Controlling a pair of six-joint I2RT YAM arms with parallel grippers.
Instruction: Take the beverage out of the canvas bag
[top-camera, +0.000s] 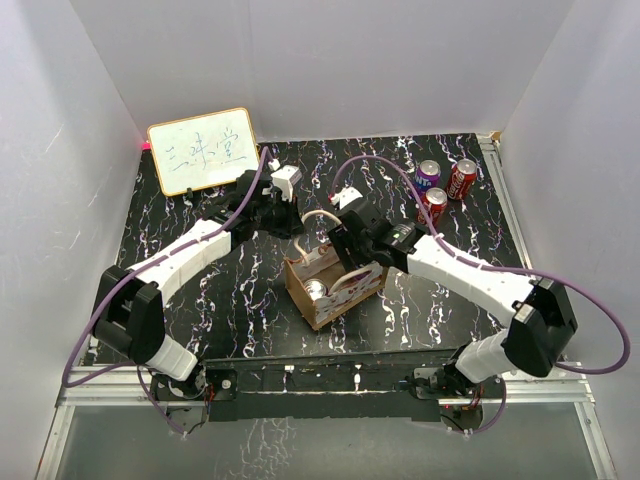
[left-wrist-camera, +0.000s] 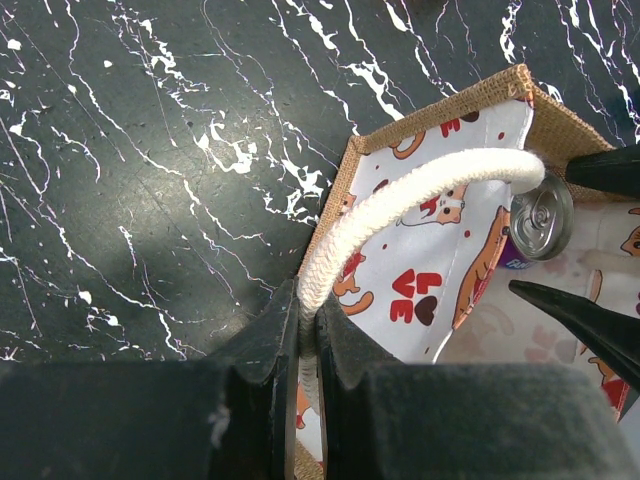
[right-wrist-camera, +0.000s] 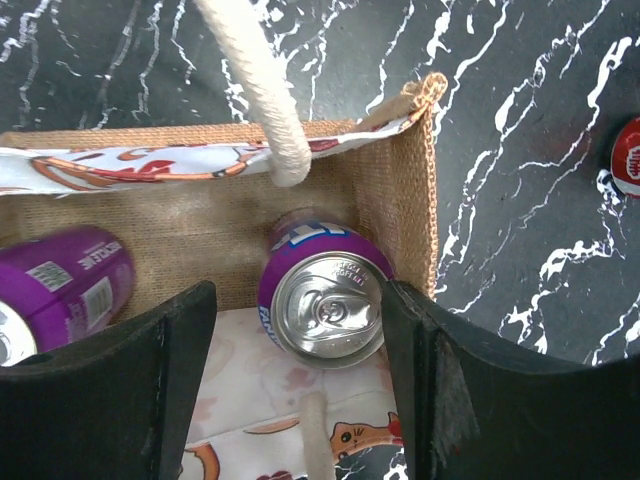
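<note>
The canvas bag (top-camera: 345, 295) stands open on the black marbled table, tan outside with a pale cat-patterned lining (left-wrist-camera: 440, 270). My left gripper (left-wrist-camera: 308, 335) is shut on one white rope handle (left-wrist-camera: 420, 190) and holds it up; it shows in the top view (top-camera: 298, 222) at the bag's far-left corner. My right gripper (right-wrist-camera: 300, 310) is open inside the bag, its jaws on either side of an upright purple can (right-wrist-camera: 325, 305) in the bag's corner, the right finger touching it. A second purple can (right-wrist-camera: 60, 290) lies in the bag to the left.
Three cans stand on the table at the back right: one purple (top-camera: 429, 173) and two red (top-camera: 462, 178) (top-camera: 434, 203). A whiteboard (top-camera: 200, 150) leans at the back left. White walls enclose the table.
</note>
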